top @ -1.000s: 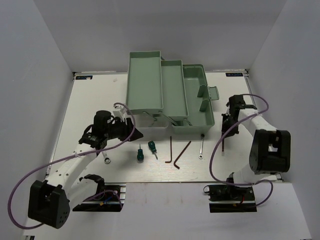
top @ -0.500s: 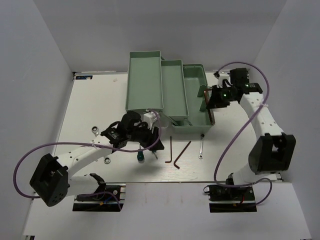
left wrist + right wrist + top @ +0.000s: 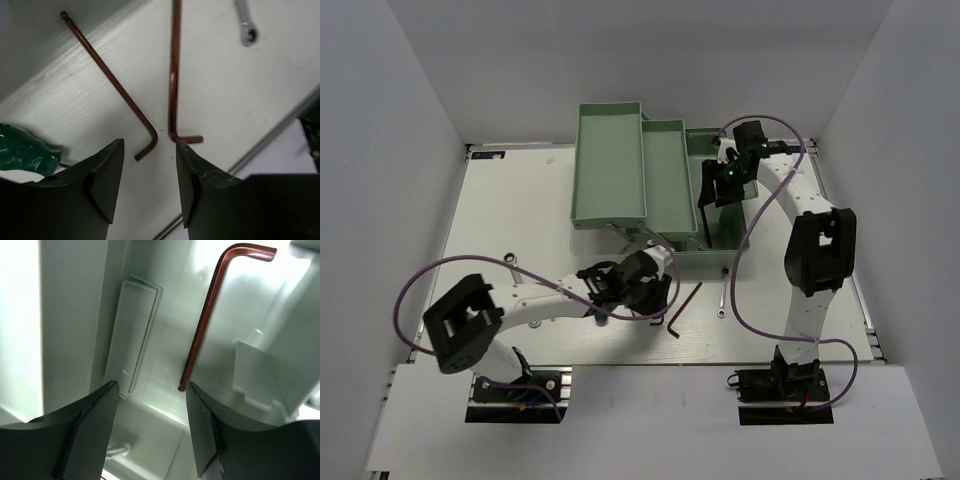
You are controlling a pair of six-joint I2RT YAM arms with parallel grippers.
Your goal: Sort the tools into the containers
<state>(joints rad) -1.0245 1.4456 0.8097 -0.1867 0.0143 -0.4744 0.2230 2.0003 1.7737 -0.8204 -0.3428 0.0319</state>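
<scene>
Over the toolbox base (image 3: 150, 305), my right end effector (image 3: 151, 390) hangs open above one hex key (image 3: 202, 325), left end effector (image 3: 150, 147) open over two hex keys (image 3: 173, 75) on the table (image 3: 250, 100).

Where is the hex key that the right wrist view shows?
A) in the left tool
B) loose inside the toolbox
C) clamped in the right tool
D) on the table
B: the hex key lies inside the toolbox, beyond the open right tool, which grips nothing.
</scene>
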